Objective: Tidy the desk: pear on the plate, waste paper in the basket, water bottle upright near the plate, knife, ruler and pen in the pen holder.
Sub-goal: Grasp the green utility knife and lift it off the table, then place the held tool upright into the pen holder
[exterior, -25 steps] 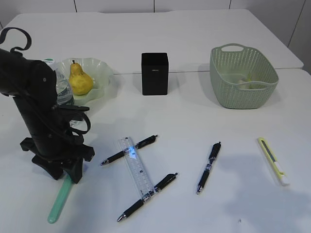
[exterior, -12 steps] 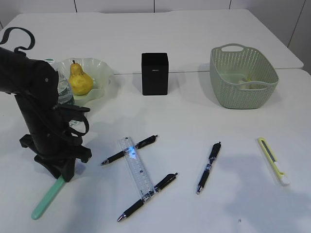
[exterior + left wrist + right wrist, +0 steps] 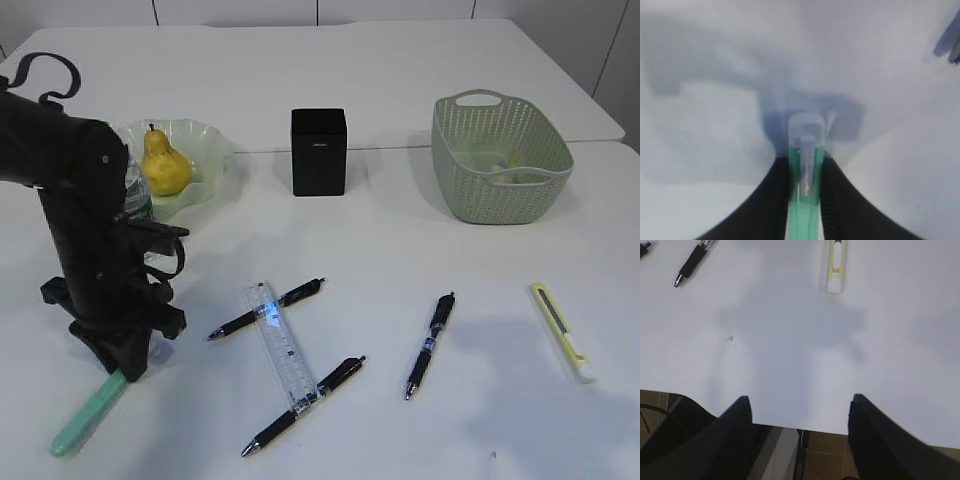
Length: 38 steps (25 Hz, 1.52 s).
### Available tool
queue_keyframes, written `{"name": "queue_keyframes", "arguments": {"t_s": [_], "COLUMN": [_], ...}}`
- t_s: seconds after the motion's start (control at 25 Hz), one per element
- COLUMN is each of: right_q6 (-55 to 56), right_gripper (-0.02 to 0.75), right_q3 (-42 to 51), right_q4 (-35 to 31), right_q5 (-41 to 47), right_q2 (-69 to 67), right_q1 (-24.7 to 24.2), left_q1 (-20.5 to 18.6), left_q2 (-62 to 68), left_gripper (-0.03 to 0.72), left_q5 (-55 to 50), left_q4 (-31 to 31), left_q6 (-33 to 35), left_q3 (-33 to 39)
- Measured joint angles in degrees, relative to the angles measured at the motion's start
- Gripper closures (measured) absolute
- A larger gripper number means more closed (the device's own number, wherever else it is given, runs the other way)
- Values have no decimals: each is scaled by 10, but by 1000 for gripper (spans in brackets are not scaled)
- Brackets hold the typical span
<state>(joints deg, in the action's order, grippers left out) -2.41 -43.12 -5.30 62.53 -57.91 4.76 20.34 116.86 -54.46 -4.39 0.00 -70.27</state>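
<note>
My left gripper (image 3: pixel 118 366) is shut on a green utility knife (image 3: pixel 84 420) at the table's front left; the knife slants down to the front left. In the left wrist view the knife (image 3: pixel 807 131) sits between the closed gripper (image 3: pixel 807 165). A yellow pear (image 3: pixel 164 165) lies on the pale green plate (image 3: pixel 216 150). The water bottle (image 3: pixel 134 196) is mostly hidden behind my left arm. A clear ruler (image 3: pixel 280 346) lies across black pens (image 3: pixel 268 308). The black pen holder (image 3: pixel 318 152) stands mid-table. My right gripper (image 3: pixel 800 404) is open and empty over the front edge.
A green basket (image 3: pixel 452 170) at the back right holds crumpled paper (image 3: pixel 500 166). A second pen (image 3: pixel 304 405), a third pen (image 3: pixel 430 345) and a yellow knife (image 3: pixel 562 330) lie at the front; the right wrist view shows that knife (image 3: pixel 836 265).
My left gripper has shifted a little to the left with the green knife; the knife's free end has swung further to the front left. Nothing else moved.
</note>
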Motion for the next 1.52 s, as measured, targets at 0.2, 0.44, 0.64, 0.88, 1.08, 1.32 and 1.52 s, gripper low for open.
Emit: {"name": "queue_keyframes", "arguments": {"t_s": [0.2,0.44,0.64,0.88,1.08,1.32,1.52], "right_q6": [0,0,0,0,0,0,0], "right_gripper": [260,260,260,260,260,260,260], "right_q3": [0,0,0,0,0,0,0], "right_q4": [0,1,1,1,1,6,11], "right_q5": [-6,-19,-49,-85,-142,-254,-312], "right_q2": [0,0,0,0,0,0,-1], "right_q1": [0,0,0,0,0,0,0], "left_q1": [0,0,0,0,0,8,24], "left_q2": [19,19,20,20,21,33,69], "left_gripper": [573,573,573,573,573,573,573], "left_q5": [-91,-139,-150,-95,18,181,322], "left_q4": [-5,-28,-40,-41,-54,-57,-59], "left_q6": [0,0,0,0,0,0,0], "left_q3": [-74,-198,-301,-399,-413,-413,-413]}}
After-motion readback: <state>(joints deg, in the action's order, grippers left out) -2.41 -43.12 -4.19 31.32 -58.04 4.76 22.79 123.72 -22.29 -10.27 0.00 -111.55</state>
